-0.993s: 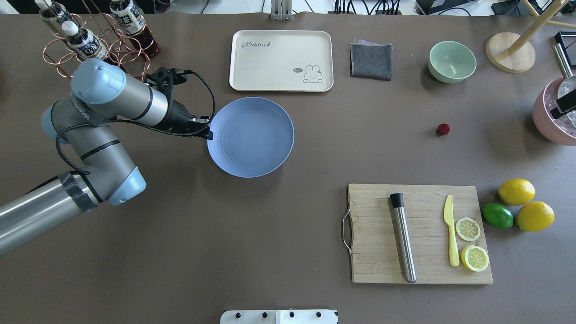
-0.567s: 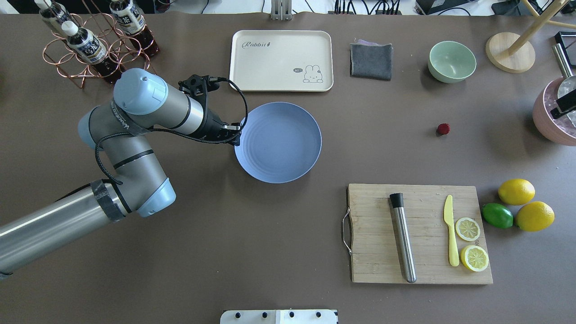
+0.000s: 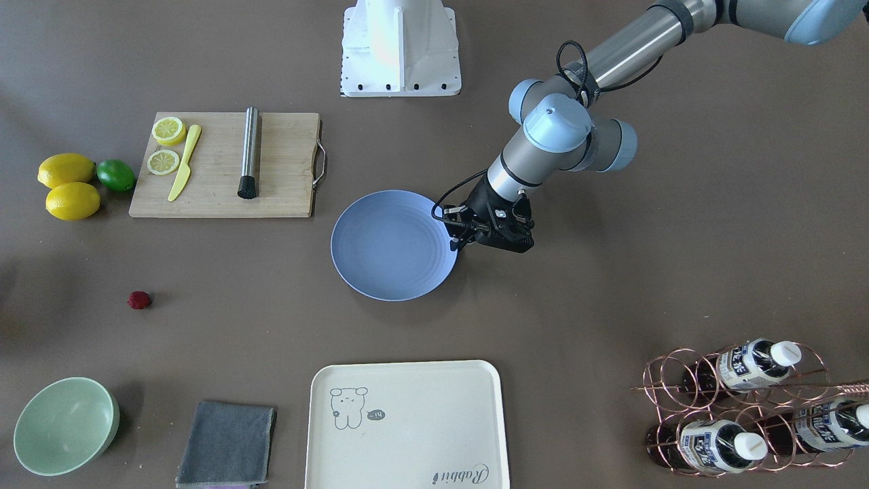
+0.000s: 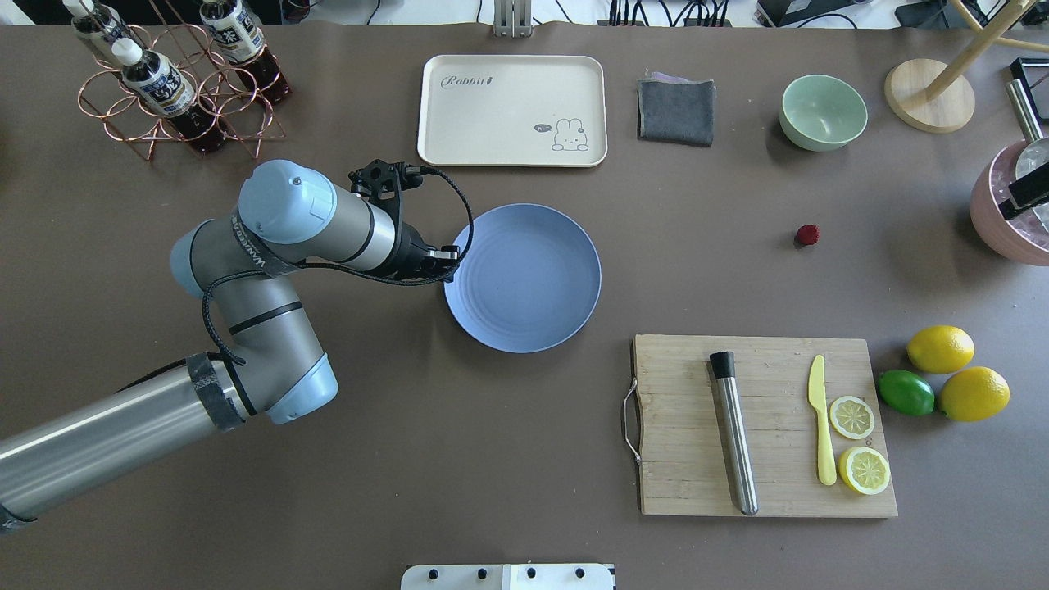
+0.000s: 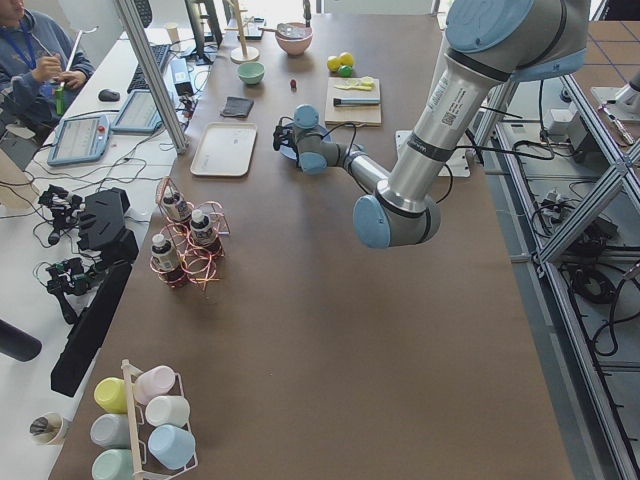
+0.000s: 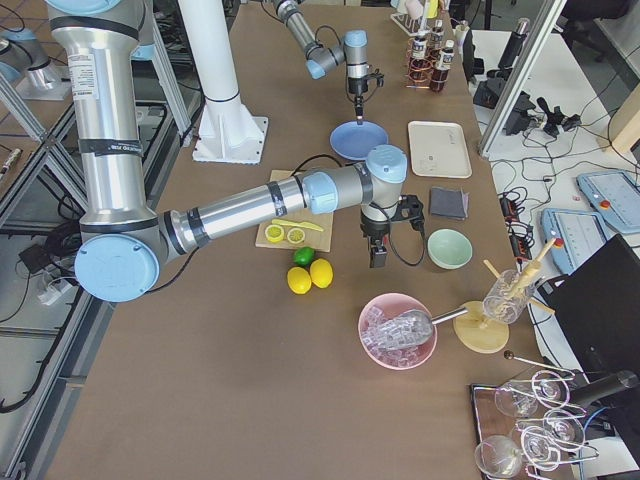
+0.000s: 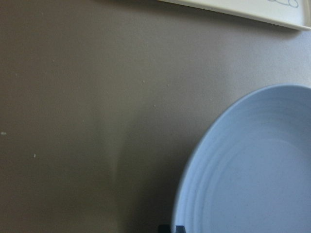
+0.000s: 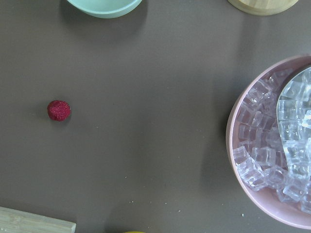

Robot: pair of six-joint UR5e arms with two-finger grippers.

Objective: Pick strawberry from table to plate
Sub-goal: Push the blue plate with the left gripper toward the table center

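The strawberry [image 4: 807, 235] is a small dark-red berry lying alone on the brown table [image 4: 410, 459], right of centre; it also shows in the front view [image 3: 139, 299] and at the left of the right wrist view [image 8: 59, 110]. The blue plate [image 4: 533, 279] lies flat near the table's middle. My left gripper [image 4: 449, 260] is shut on the plate's left rim, seen too from the front [image 3: 453, 238]; the left wrist view shows the plate [image 7: 252, 170] beside the fingertips. My right gripper [image 6: 378, 255] hangs above the table near the strawberry; it is open.
A wooden cutting board [image 4: 680, 426] with a metal muddler, yellow knife and lemon slices lies front right, with two lemons and a lime [image 4: 905, 392] beside it. Behind are a cream tray [image 4: 512, 111], grey cloth [image 4: 676, 111], green bowl [image 4: 823, 111], pink ice bowl [image 4: 1004, 221] and bottle rack [image 4: 172, 90].
My left arm has slid the plate to the right and a little toward the robot, its gripper staying on the rim. The strawberry has not moved.
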